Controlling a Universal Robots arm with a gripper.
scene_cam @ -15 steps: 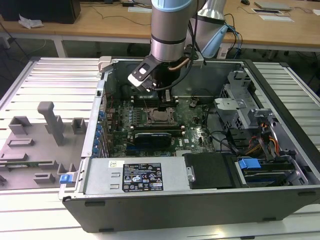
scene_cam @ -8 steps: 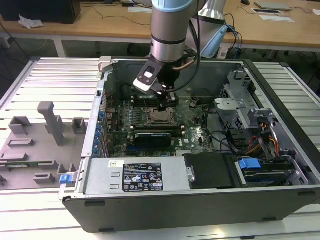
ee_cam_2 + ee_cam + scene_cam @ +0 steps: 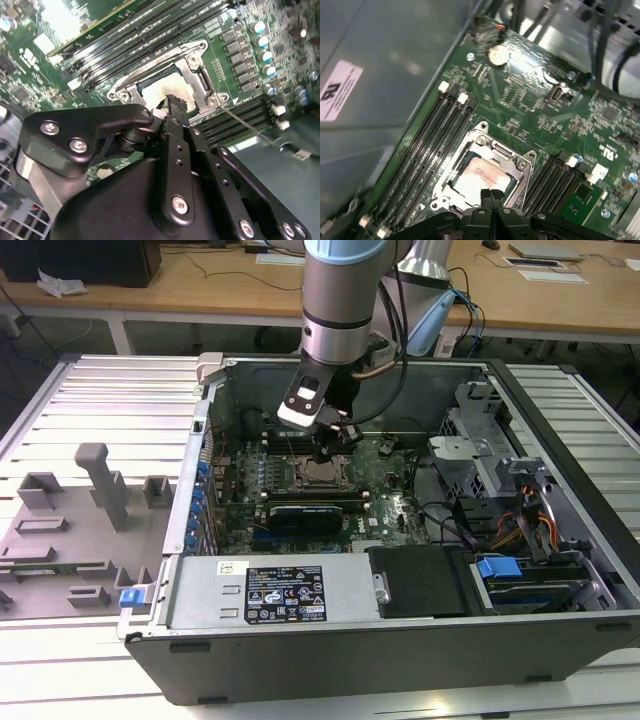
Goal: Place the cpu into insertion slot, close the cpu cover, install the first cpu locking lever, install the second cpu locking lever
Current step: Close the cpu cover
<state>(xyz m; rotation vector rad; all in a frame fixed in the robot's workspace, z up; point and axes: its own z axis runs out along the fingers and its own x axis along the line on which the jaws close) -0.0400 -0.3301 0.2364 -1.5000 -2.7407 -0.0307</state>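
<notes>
The small square cpu (image 3: pixel 481 178) with a pale metal top sits inside the silver-rimmed square insertion slot (image 3: pixel 438 199) on the green circuit board (image 3: pixel 520 95). The thin silver cpu cover (image 3: pixel 519 167) with a big window lies flat over its edges. The black gripper (image 3: pixel 490 196) has both fingers pressed together, holding nothing, with its tips at the chip's edge. In the second wrist view a thin metal lever (image 3: pixel 245 125) sticks out beside the slot

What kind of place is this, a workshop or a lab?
Probably a robotics lab bench: a robot arm reaches into an open desktop computer case lying on a slatted metal table, with wooden desks behind.
</notes>
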